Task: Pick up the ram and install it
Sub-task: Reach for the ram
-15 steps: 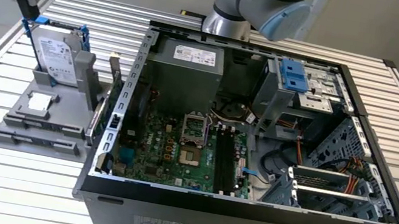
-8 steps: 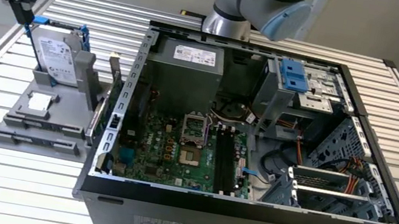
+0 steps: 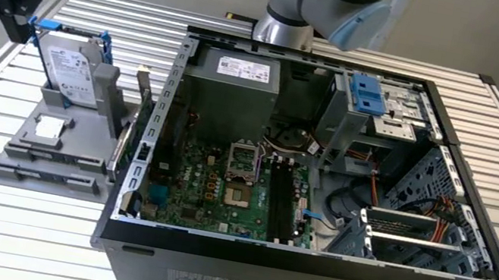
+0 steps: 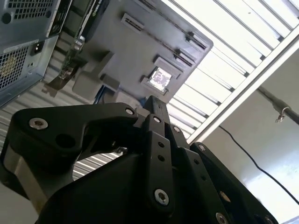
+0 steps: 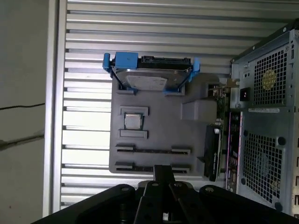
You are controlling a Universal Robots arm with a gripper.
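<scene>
First wrist view, tool (image 5: 163, 169) closed, at gray fixture (image 5: 159, 135) edge, open slatted table (image 5: 84, 93) alongside.

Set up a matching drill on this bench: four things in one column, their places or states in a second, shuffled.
1 hard drive
2 grey holder
3 motherboard
4 small square chip

A flat on the slatted table, beside the case
B upright in a blue frame
C green, inside the open case
D lying flat on the holder

Pairs: 1-B, 2-A, 3-C, 4-D
</scene>
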